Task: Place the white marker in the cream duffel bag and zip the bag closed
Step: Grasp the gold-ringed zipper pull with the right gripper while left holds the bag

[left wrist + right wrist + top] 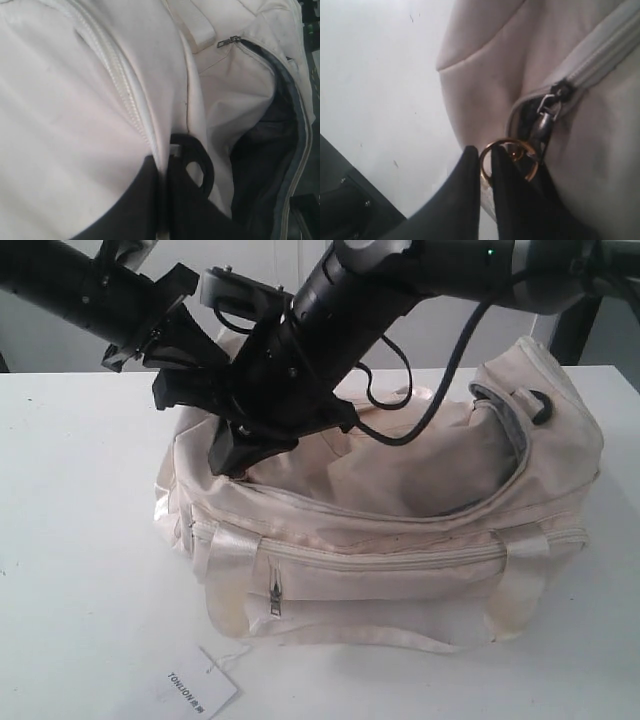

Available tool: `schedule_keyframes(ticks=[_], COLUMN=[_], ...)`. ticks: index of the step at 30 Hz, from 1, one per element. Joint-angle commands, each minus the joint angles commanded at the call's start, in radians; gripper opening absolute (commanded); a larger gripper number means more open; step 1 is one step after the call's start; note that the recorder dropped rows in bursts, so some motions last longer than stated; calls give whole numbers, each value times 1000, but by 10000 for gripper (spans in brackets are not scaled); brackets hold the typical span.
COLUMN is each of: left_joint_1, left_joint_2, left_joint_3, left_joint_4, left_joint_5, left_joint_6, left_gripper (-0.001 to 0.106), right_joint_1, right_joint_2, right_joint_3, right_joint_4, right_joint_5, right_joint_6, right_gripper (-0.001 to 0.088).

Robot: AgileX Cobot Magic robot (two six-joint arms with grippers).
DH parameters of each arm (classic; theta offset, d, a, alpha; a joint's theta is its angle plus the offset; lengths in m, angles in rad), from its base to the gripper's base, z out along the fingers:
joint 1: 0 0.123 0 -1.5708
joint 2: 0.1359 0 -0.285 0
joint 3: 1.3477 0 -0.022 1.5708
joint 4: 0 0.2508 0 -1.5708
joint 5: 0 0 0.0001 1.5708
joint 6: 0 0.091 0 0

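Closest to the right wrist lens, the right gripper (482,152) is clamped on the gold ring pull (509,142). Its slider (547,107) sits at one end of the top zip. We find no marker in any view and judge that it lies inside the bag (400,540), hidden by folds. Across the bag's mouth the zip gapes, showing grey lining. The left gripper (162,170) is closed on a fold of cream fabric beside a black end ring (209,172), at the bag's left end in the exterior view. The bag rests on a white table (80,570), with its tag (195,688) lying in front.

We note four hazards:
- The thin ring may slip from the pinch once pulled.
- Slack fabric or lining may jam the slider on the curved track.
- If the left hold gives, the bag would drag along the table instead of closing.
- A black cable (447,385) hanging over the mouth could snag.
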Motion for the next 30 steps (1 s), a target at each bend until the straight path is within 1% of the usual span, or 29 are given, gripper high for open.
schedule_keyframes(ticks=[8, 12, 22, 27, 30], left_joint_1=[0, 0, 0, 0, 0], left_joint_2=[0, 0, 0, 0, 0], left_joint_3=[0, 0, 0, 0, 0], left_joint_4=[0, 7, 87, 119, 121], left_joint_5=[0, -3, -10, -12, -12], left_joint_6=[0, 0, 0, 0, 0], left_gripper=[0, 0, 0, 0, 0], right_joint_1=[0, 0, 0, 0, 0], right_joint_2=[-4, -15, -71, -91, -98], right_joint_3=[0, 0, 0, 0, 0], right_joint_4=[30, 47, 36, -26, -41], right_joint_5=[101, 101, 101, 101, 101], right_joint_6=[-70, -107, -162, -163, -160], right_gripper=[0, 0, 0, 0, 0])
